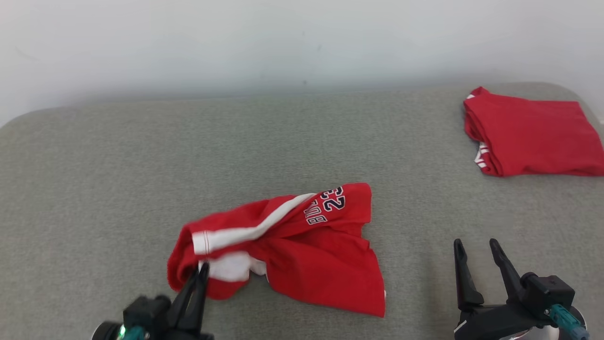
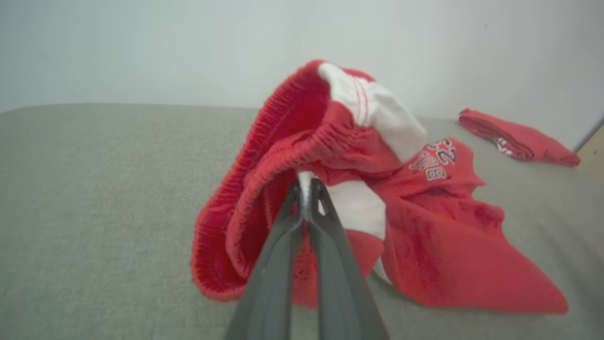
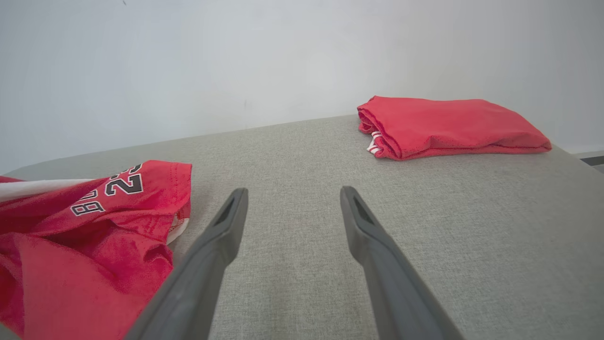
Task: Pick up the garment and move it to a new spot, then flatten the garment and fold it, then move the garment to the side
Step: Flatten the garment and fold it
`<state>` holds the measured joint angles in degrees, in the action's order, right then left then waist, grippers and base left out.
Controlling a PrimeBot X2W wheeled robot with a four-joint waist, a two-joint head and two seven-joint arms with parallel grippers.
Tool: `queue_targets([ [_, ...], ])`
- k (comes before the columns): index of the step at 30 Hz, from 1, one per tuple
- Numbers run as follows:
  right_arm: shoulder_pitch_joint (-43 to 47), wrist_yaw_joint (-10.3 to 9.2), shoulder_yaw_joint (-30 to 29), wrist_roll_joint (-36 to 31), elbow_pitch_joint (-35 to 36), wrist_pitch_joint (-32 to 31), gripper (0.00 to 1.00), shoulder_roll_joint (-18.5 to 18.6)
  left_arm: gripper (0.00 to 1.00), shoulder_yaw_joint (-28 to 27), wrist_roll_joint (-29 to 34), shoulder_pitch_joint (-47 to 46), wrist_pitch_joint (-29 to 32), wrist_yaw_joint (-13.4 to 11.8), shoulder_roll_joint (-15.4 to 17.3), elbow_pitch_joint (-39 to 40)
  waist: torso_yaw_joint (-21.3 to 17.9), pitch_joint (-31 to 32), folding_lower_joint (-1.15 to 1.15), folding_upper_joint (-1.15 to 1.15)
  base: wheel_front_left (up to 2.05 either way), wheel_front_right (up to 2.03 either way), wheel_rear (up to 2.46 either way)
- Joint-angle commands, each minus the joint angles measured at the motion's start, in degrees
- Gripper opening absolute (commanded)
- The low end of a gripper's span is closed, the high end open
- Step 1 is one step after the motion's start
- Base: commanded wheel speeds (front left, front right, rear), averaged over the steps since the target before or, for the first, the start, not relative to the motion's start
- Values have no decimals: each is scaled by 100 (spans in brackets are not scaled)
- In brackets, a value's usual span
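Observation:
The garment (image 1: 302, 241) is a pair of red shorts with white side stripes and a printed number, lying crumpled in the middle of the grey surface (image 1: 94, 189). My left gripper (image 1: 202, 269) is shut on the garment's near left edge by the white patch. The left wrist view has the fingers pinching white cloth under the ribbed waistband, garment (image 2: 424, 222), gripper (image 2: 306, 186). My right gripper (image 1: 476, 248) stands open over bare surface, to the right of the garment and apart from it. In the right wrist view the gripper (image 3: 290, 196) points past the garment (image 3: 94, 222).
A second red garment (image 1: 533, 132), folded, lies at the far right near the surface's rounded back corner, also seen folded (image 3: 448, 125) and folded (image 2: 519, 141). A pale wall (image 1: 283, 42) rises behind the surface. Bare grey fabric spreads left and behind the shorts.

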<state>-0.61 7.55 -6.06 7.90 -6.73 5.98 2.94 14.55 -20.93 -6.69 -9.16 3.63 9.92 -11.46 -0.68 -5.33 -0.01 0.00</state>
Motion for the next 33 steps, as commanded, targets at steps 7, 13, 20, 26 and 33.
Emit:
queue_targets([
  [7, -6, -16, 66, -41, 21, -80, 100, -12, 0, 67, -109, 570, -176, 78, 31, -706, 303, 58, 1, 0, 0, 0, 0],
  [13, 51, -16, 25, -43, -5, -94, 100, -13, 86, 162, -127, 598, -346, 109, -72, -1084, 318, 142, 1, 0, 0, 0, 0],
  [20, 139, -16, -5, 9, -25, -80, 100, -12, 100, 38, 78, 768, -495, -172, 102, -595, 390, 277, 1, 0, 0, 0, 0],
  [26, 182, -16, 5, 38, -32, -65, 100, -13, 100, 148, 209, 1030, -141, -274, 288, 175, 402, 298, 1, 0, 0, 0, 0],
  [33, 152, -16, 59, 73, -45, -49, 100, -14, 100, 440, 196, 1032, 75, -213, 165, 513, 290, 259, 1, 0, 0, 0, 0],
])
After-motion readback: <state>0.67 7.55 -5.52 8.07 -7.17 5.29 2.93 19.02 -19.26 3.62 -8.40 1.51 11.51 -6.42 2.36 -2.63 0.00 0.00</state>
